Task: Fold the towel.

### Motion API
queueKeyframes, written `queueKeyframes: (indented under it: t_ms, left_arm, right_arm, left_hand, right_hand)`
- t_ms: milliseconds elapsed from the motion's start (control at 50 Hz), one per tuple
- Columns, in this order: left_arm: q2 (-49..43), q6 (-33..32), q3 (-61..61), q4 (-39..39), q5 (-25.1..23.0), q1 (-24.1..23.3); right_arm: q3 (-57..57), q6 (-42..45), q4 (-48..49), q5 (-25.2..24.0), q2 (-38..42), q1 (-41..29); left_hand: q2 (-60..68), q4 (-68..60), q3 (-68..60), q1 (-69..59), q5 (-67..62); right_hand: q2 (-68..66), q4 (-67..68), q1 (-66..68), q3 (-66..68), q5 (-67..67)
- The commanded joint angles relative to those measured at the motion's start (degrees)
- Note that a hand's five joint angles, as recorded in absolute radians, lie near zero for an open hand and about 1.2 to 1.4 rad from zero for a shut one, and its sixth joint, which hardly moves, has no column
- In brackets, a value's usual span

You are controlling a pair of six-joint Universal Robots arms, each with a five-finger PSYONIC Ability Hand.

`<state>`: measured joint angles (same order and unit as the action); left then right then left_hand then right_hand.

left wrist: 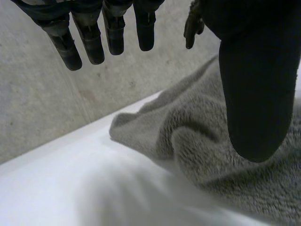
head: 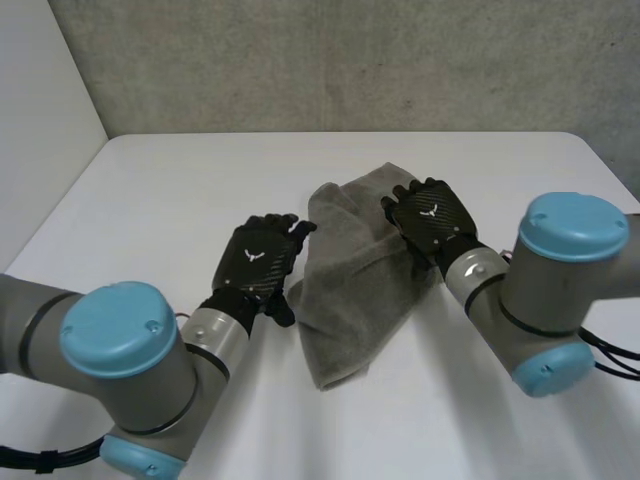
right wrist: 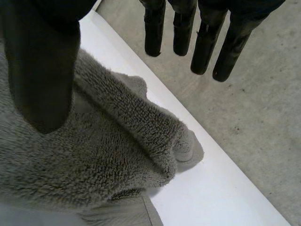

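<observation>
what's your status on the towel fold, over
Left hand open, at edge of towel. Right hand open, over its far end. Towel rumpled on white table, not folded flat. Nothing in the way.

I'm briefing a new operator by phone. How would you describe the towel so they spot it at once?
Start at the white table and look between the left hand and the right hand, both black. The towel lies there rumpled, with the right hand over its far part and the left hand beside its edge. It is the only fluffy grey thing there.
</observation>
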<state>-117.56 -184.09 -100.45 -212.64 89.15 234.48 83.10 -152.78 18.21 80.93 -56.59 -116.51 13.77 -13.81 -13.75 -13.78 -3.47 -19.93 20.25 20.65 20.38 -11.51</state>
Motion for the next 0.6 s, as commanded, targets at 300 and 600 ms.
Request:
queueKeyframes:
  t_ms: [300, 600]
  left_arm:
    - [-9.0, 0.1, 7.6, 3.6, -0.2, -0.6]
    - [22.3, 8.6, 6.4, 3.8, -0.3, 1.0]
  right_arm:
    - [-13.5, 2.3, -6.3, 0.5, 6.1, -0.6]
    - [-10.9, 2.5, -18.0, 0.0, -23.6, 0.1]
  left_hand:
    - [66.2, -66.2, -66.2, -66.2, -66.5]
    - [66.2, -66.2, -66.2, -66.2, -66.5]
  right_hand:
    - [-60.1, 59.7, 59.4, 59.6, -58.5]
    - [-60.1, 59.7, 59.4, 59.6, -58.5]
